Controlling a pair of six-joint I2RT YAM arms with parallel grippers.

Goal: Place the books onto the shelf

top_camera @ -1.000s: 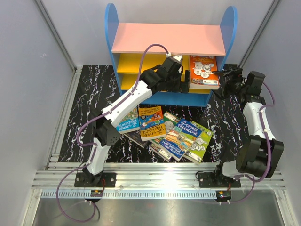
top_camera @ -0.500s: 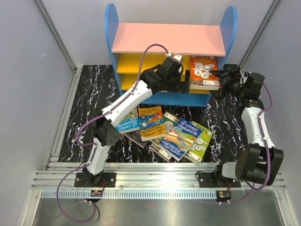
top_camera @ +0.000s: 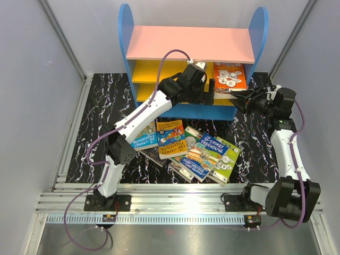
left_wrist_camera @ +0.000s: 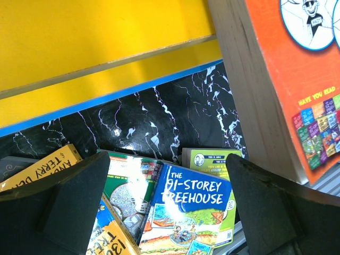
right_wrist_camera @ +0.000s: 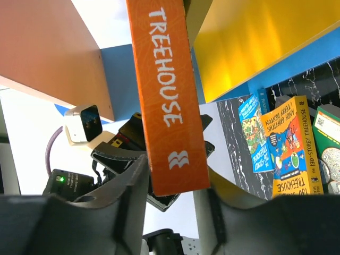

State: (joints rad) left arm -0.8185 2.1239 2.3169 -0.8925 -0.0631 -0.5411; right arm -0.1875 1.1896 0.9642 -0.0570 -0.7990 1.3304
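The shelf (top_camera: 188, 43) stands at the back, with blue sides, a pink top and yellow boards (left_wrist_camera: 106, 48). An orange book (top_camera: 229, 76) stands at the right end of its lower board. My right gripper (top_camera: 238, 98) is shut on this book's spine (right_wrist_camera: 164, 95), which reads "TREEHOUSE". My left gripper (top_camera: 211, 91) stays open just left of the book, whose page edge and cover (left_wrist_camera: 297, 79) fill the right of its view. Nothing sits between the left gripper's fingers (left_wrist_camera: 53, 204). The other books (top_camera: 194, 149) lie in a loose pile on the mat, a blue Treehouse one (left_wrist_camera: 194, 196) on top.
A black marbled mat (top_camera: 106, 106) covers the floor in front of the shelf. Grey walls close in on both sides. Aluminium rails (top_camera: 175, 202) run along the near edge by the arm bases. The left arm (top_camera: 143, 114) stretches over the pile's left side.
My right gripper has moved left to the shelf's lower right and closed on the orange book's spine. The book now stands further into the shelf. The left arm has not moved.
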